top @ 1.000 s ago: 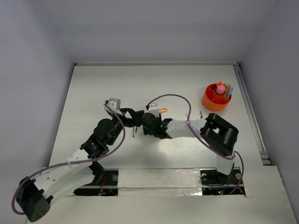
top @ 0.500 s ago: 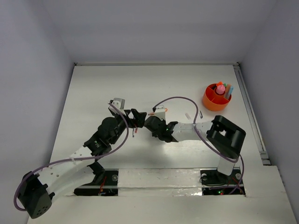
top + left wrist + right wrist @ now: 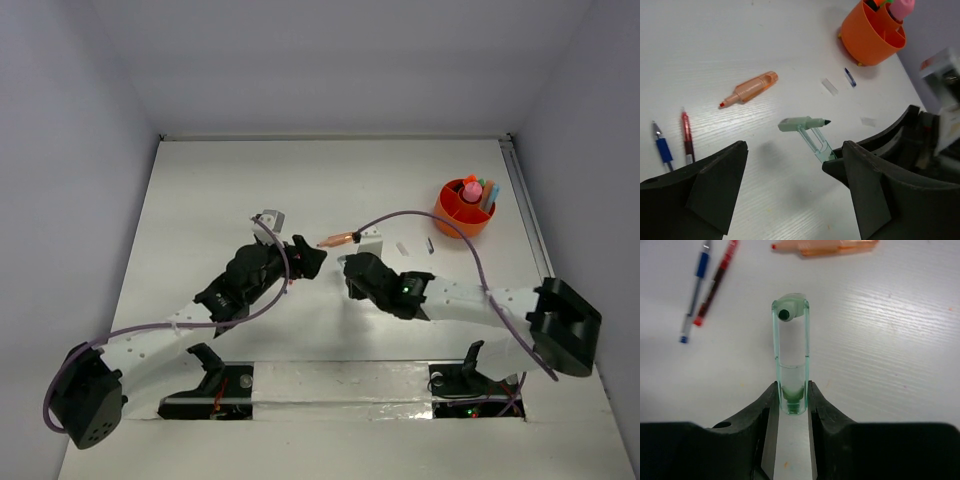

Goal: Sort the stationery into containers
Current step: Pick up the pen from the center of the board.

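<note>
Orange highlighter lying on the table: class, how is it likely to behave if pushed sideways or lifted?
The orange highlighter looks like rigid plastic, so probably stiff and light. Its rounded barrel lies flat, so a side push may roll it. Its red tip seems uncapped and might mark the table.

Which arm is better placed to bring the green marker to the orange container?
Right. The right gripper is shut on the green marker, and the orange container stands on that arm's side. The left gripper is open, holds nothing, and is farther from the container.
</note>
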### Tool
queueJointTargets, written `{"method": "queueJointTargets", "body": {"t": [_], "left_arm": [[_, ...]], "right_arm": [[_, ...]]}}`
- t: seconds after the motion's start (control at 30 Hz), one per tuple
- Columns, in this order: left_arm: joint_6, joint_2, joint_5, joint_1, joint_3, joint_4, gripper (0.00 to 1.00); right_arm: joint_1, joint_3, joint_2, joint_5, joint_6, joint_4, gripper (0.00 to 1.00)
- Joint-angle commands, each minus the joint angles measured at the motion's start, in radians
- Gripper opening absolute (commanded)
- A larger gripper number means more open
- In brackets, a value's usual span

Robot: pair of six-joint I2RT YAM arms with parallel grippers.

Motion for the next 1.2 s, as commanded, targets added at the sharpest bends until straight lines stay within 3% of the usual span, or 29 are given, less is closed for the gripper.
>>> {"method": "queueJointTargets", "body": {"t": [0.0, 0.2, 0.27, 0.47, 0.83, 1.17], "left_arm": [[-0.066, 0.055, 0.145, -0.004, 0.049, 0.116, 0.73], [-0.112, 0.164, 0.245, -0.004, 0.055, 0.245, 0.69], [-0.102, 0.155, 0.231, -0.004, 0.046, 0.247, 0.63], [-0.059, 0.019, 0.170, -0.004, -0.034, 0.280, 0.59], [0.070, -0.179, 0.239, -0.004, -0.155, 0.312, 0.60], [0.124, -0.305, 0.267, -0.023, -0.168, 0.280, 0.61]], "right_arm": [[0.019, -0.046, -0.119, -0.076, -0.086, 0.096, 0.02], [0.028, -0.060, -0.184, -0.121, -0.120, 0.106, 0.02], [0.028, -0.041, -0.216, -0.124, -0.122, 0.052, 0.01], [0.028, 0.104, -0.270, -0.165, -0.145, -0.200, 0.00], [-0.013, 0.435, -0.288, -0.377, -0.208, -0.491, 0.00], [-0.033, 0.585, -0.230, -0.517, -0.212, -0.585, 0.00]]}}
